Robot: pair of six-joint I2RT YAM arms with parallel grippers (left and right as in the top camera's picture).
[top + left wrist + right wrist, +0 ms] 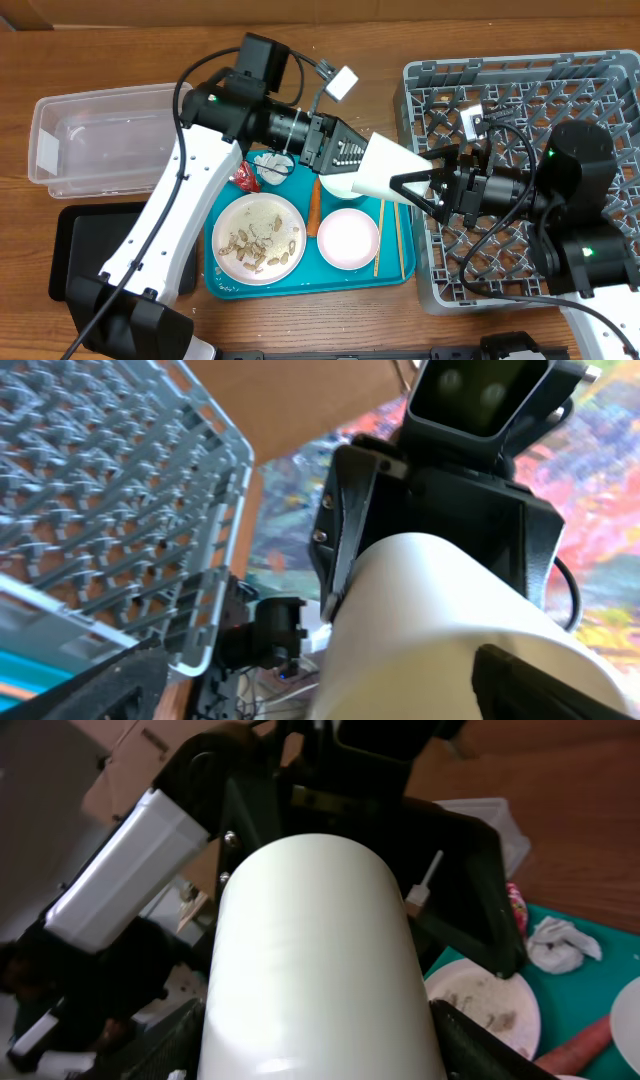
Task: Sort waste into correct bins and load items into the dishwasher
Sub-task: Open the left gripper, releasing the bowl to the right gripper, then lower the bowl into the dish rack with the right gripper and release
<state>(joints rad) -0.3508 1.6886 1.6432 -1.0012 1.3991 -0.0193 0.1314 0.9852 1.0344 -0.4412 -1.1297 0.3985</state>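
While the left gripper (352,165) has its jaws wide open around the small white cup (385,170), that cup hangs on its side above the teal tray (222,285), just beside the grey dish rack (425,75). The right gripper (420,185) meets it from the rack side, jaws clamped on its narrow end. On the tray lie a plate (258,238) with scraps, a bowl (347,238), a carrot (313,207) and chopsticks (378,240).

The brown wooden table (120,40) carries a clear rectangular plastic tub (100,135), shallow black rectangular tray (75,250), large teal tray (305,282) and square grey plastic dish rack (520,75).
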